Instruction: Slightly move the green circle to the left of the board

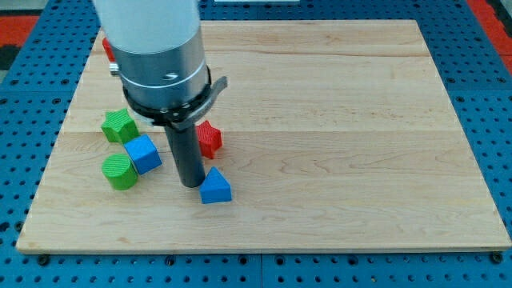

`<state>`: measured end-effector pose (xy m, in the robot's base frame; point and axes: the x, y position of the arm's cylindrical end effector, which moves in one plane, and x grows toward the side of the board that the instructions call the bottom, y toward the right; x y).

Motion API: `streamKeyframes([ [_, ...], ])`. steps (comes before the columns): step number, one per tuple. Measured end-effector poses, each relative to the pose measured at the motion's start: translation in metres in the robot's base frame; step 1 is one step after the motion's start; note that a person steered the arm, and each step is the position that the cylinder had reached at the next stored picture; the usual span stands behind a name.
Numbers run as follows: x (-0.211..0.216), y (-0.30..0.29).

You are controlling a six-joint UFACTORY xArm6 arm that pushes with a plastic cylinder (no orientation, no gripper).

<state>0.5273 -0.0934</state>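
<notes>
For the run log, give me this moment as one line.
tip down, just left of blue triangle | green circle further left, touching blue cube | not yet contacted

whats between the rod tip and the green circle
In the camera view, the blue cube lies between my tip and the green circle. The cube touches the circle's upper right side, and bare board separates it from my tip.

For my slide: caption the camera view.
My tip rests between the blue cube and blue triangle, right of the green circle.
</notes>
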Motion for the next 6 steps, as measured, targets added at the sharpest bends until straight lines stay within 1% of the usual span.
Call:
streamKeyframes([
  [4, 0.000, -0.063],
  [6, 0.013, -0.062],
])
